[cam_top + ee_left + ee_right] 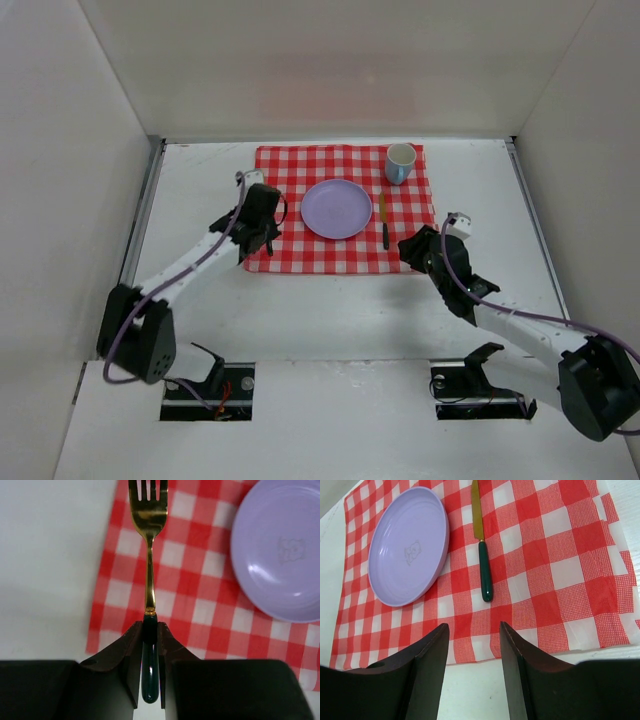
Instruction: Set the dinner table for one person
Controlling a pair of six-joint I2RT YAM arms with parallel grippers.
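The dinner table [330,310], white and flat, spreads beneath both arms, well beyond the red-checked cloth [300,170] on its far half. Left gripper [150,627]: fingers narrow, clamped on the dark green handle of a gold fork [149,555], tines over the cloth's left margin, beside the lilac plate [280,550]. Right gripper [472,630]: fingers wide, holding nothing, above the cloth's near edge, with the knife [482,555] lying ahead.

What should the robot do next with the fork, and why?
Probably lower the fork onto the cloth left of the plate and let go: the left gripper is shut on its handle, and the knife already lies right of the plate.
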